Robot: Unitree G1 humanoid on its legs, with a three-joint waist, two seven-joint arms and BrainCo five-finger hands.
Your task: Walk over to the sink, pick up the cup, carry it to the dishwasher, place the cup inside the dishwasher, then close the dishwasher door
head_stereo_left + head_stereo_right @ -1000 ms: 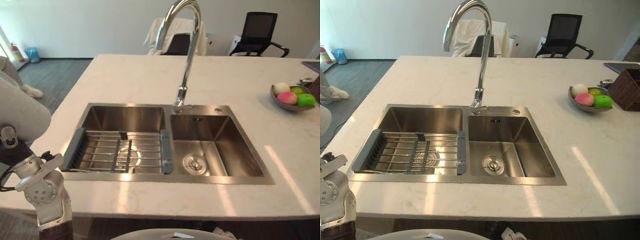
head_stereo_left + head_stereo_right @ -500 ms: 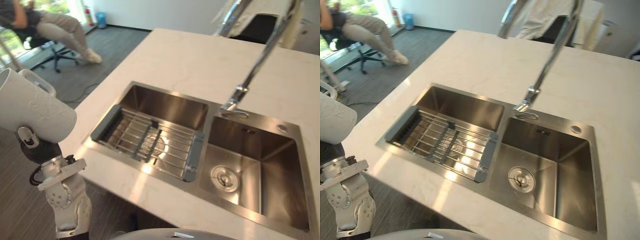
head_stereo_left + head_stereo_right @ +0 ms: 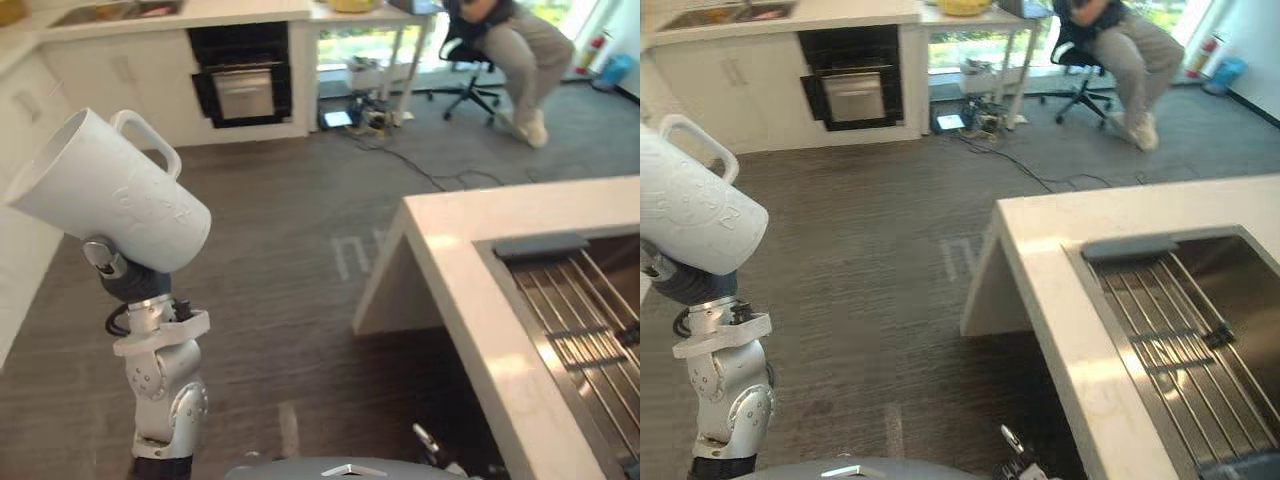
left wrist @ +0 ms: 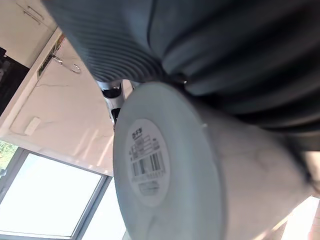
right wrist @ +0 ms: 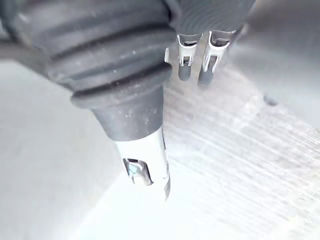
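A white cup (image 3: 110,195) with a handle is held up on the left, tilted, its mouth toward the upper left. My left hand (image 3: 128,283) grips it from beneath; in the left wrist view the dark cover (image 4: 200,45) wraps round the cup's labelled base (image 4: 150,165). A dark built-in appliance (image 3: 240,85) with a silver front panel sits in the white cabinets at the far side of the floor. My right hand (image 5: 145,160) hangs with relaxed fingers (image 5: 190,65) and holds nothing.
The white counter (image 3: 470,290) with the sink's wire rack (image 3: 580,310) juts in at the right. A person sits on an office chair (image 3: 500,40) at the back right. Cables (image 3: 400,150) lie on the dark floor (image 3: 300,300) between me and the cabinets.
The camera has swung left, away from the sink, so floor and cabinets now show. The cup stays raised in my left hand.
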